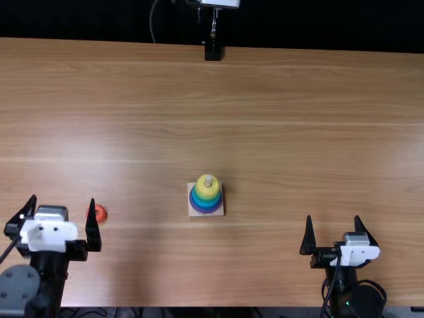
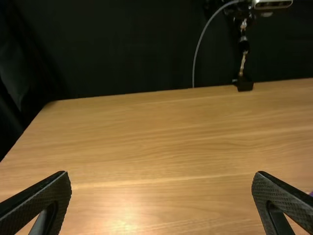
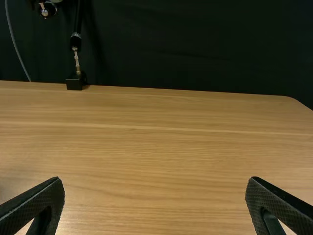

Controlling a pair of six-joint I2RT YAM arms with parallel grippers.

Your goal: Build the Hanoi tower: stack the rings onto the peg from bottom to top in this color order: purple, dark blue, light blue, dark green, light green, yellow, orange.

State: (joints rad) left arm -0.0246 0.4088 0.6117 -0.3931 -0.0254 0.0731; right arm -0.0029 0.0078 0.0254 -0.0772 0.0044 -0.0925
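In the top view the left gripper (image 1: 63,215) stands open at the lower left, and the left wrist view shows the same gripper (image 2: 161,203) with its fingers wide apart. An orange-red ring (image 1: 101,213) lies on the table by its right-hand finger, partly hidden by it. Near the middle, a square wooden base (image 1: 192,211) carries a stack of rings on its peg (image 1: 208,179), with a yellow ring (image 1: 207,188) uppermost and blue and purple ones below. My right gripper (image 1: 332,228) is open at the lower right; the right wrist view has this gripper (image 3: 155,205) holding nothing.
A small black stand (image 1: 212,52) with a camera on it is at the table's far edge, a thin cable hanging beside it. The wooden table (image 1: 298,119) spreads around the stack, and dark cloth hangs behind. Cables lie along the near edge.
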